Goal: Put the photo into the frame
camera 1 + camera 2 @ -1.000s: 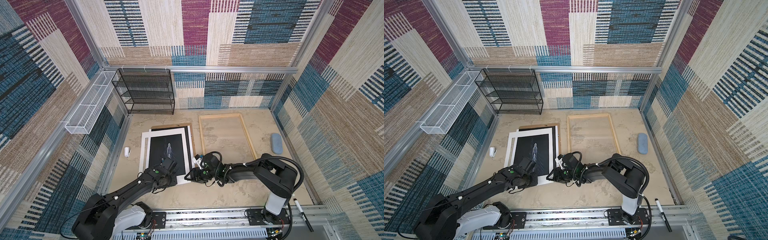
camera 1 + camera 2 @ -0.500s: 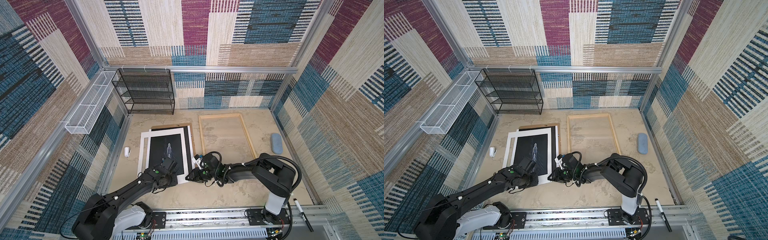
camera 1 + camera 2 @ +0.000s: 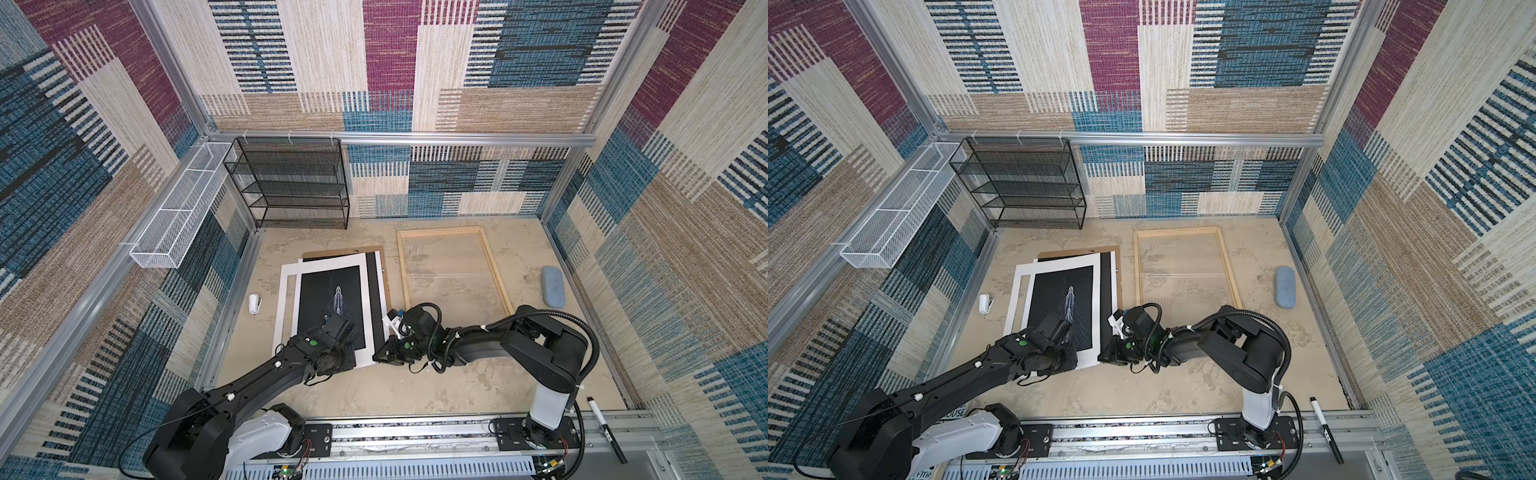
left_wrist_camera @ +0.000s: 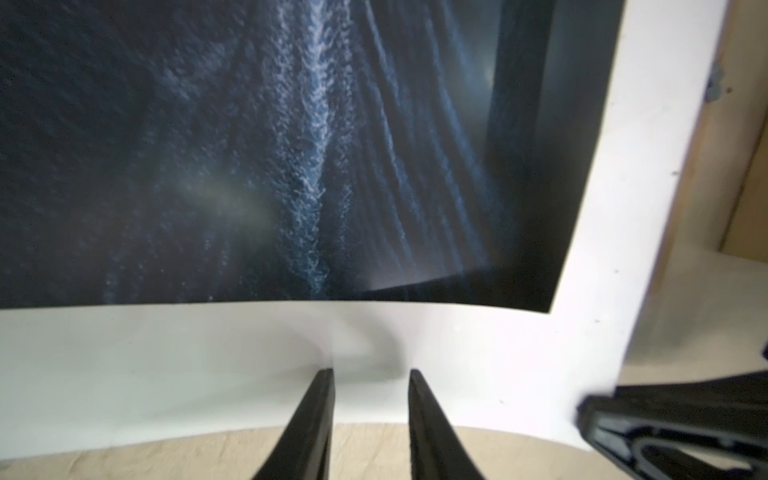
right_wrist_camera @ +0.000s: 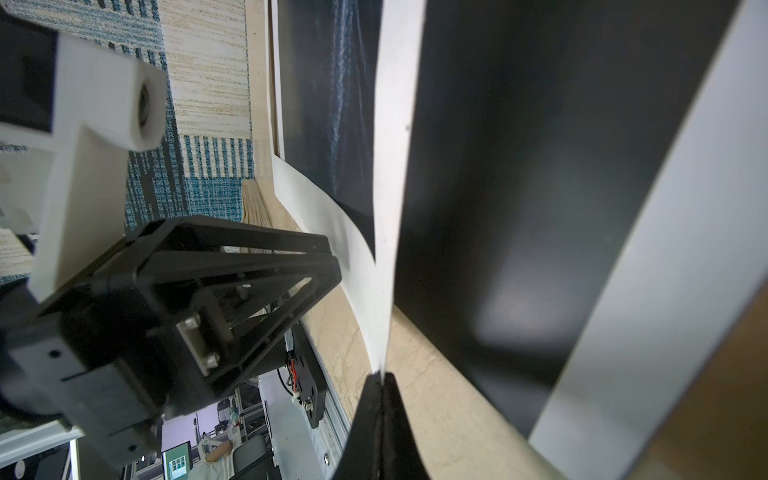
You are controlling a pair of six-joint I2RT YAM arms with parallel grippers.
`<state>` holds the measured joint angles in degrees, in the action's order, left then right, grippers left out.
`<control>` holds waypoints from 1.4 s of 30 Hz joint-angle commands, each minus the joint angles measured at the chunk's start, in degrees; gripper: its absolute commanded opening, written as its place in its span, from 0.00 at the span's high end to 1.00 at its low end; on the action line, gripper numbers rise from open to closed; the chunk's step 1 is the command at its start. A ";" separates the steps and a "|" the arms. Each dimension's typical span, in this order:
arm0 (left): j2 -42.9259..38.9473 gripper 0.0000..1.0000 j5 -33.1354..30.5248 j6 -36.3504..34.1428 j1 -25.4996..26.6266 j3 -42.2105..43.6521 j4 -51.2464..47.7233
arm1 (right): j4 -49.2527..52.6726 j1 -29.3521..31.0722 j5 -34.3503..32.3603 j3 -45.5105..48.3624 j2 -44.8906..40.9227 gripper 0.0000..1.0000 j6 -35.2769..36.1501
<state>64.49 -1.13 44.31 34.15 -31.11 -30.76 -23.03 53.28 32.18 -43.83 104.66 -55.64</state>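
1. reference. clock directions are read in the top views, with 12 o'clock at the far wall.

2. photo [image 3: 328, 303]. the print lies face up at about 9 o'clock from the counter [image 3: 415, 386] centre. its black image with a white streak faces upward. it rests on a stack made of a white mat sheet, a black sheet and a brown hardboard backing sheet [image 3: 345, 251]. most of the print is flat. its 5 o'clock corner curls up off the stack, and the 6 o'clock edge is bowed.

3. frame [image 3: 440, 230]. the pale wood frame lies flat on the counter, just beside the stack on its 3 o'clock side. it is apart from the photo, and the area inside its rails holds nothing but the clear pane.

4. right end effector [image 5: 380, 374]. its jaws are pressed together on the white margin at the photo's 5 o'clock corner. the pinched corner is raised above the counter.

5. left end effector [image 4: 370, 372]. its jaws are partly spread. both fingers [image 4: 320, 399] press their tips down on the white margin at the photo's 6 o'clock edge. nothing is pinched between them.

6. other items. a black wire-mesh shelf rack [image 3: 291, 187] stands at 11 o'clock against the far wall. a blue-grey oblong case [image 3: 553, 286] lies at 3 o'clock, beyond the frame.
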 commanded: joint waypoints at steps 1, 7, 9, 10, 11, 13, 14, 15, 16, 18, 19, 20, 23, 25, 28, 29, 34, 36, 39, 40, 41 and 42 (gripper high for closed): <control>-1.00 0.66 0.26 -0.90 -0.05 -1.54 -0.29 | 1.87 0.04 -1.70 -0.40 -1.40 1.00 2.12; -2.39 0.60 -0.83 -1.88 -0.05 -4.90 0.11 | 7.59 0.06 -4.32 -1.73 -3.75 1.00 6.15; -2.14 0.57 -0.81 -2.44 -0.05 -5.82 1.46 | 9.69 -0.03 -4.56 -2.40 -4.31 1.00 7.64; -1.89 0.56 -0.81 -2.87 -0.06 -6.42 2.22 | 10.45 -0.09 -4.67 -2.57 -4.52 1.00 8.27; -1.51 0.55 -0.81 -3.37 -0.05 -6.93 2.88 | 11.03 -0.03 -4.61 -2.66 -4.82 1.00 8.67; -0.47 0.54 -0.72 -4.70 -0.05 -8.29 4.20 | 11.85 -0.07 -4.50 -2.45 -5.54 1.00 9.05; 0.11 0.53 -0.85 -5.27 -0.05 -9.00 4.39 | 12.09 -0.18 -4.42 -2.26 -6.09 1.00 9.14; 0.63 0.53 -1.19 -5.92 -0.14 -9.82 4.41 | 12.38 -0.29 -4.18 -1.99 -6.59 1.00 9.23; 1.21 0.53 -1.54 -6.52 -0.14 -10.75 4.12 | 12.46 -0.54 -3.91 -1.67 -7.36 1.00 9.35; 1.84 0.53 -2.27 -7.50 -0.28 -12.13 3.47 | 12.62 -1.13 -3.33 -1.05 -8.84 1.00 9.54; 1.87 0.53 -2.62 -7.74 -0.31 -12.50 3.23 | 12.79 -1.57 -2.99 -0.78 -9.71 1.00 9.78; 1.87 0.53 -2.88 -8.14 -0.40 -12.85 2.94 | 12.96 -2.06 -2.39 -0.64 -10.39 1.00 10.13; 1.47 0.52 -3.74 -8.38 -0.88 -13.36 2.10 | 13.72 -3.78 -0.08 -0.80 -11.80 1.00 11.41; 1.18 0.52 -4.48 -8.30 -1.32 -13.53 0.93 | 13.78 -4.52 1.83 -1.22 -12.07 1.00 12.10; 0.36 0.52 -5.93 -8.30 -1.89 -13.85 -1.18 | 12.99 -4.71 3.99 -2.62 -10.92 1.00 12.57; -0.03 0.51 -6.28 -8.37 -2.05 -13.80 -1.58 | 12.71 -4.76 4.41 -3.02 -10.45 1.00 12.64; -2.14 0.50 -8.28 -8.53 -2.93 -13.71 -4.14 | 14.71 -7.25 4.42 -3.59 -10.21 1.00 14.49; -2.78 0.49 -8.60 -8.80 -3.43 -13.71 -4.61 | 17.42 -9.31 4.55 -3.74 -11.41 1.00 17.06; -2.95 0.48 -8.59 -9.24 -4.04 -13.86 -4.40 | 24.21 -12.09 3.55 -4.98 -13.73 1.00 21.95; -2.75 0.47 -8.56 -9.38 -4.24 -13.97 -4.11 | 25.72 -12.86 3.67 -5.10 -14.47 1.00 23.15; -2.48 0.47 -8.23 -9.57 -4.42 -14.04 -3.46 | 27.41 -13.65 3.55 -5.20 -15.17 1.00 24.27; -2.07 0.47 -7.72 -9.88 -4.57 -14.10 -2.66 | 28.87 -14.42 3.50 -5.25 -15.63 1.00 25.19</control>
<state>61.93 -8.78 35.83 29.95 -44.60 -34.24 -0.16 40.10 35.53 -48.60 90.37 -35.70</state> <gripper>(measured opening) 0.526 0.049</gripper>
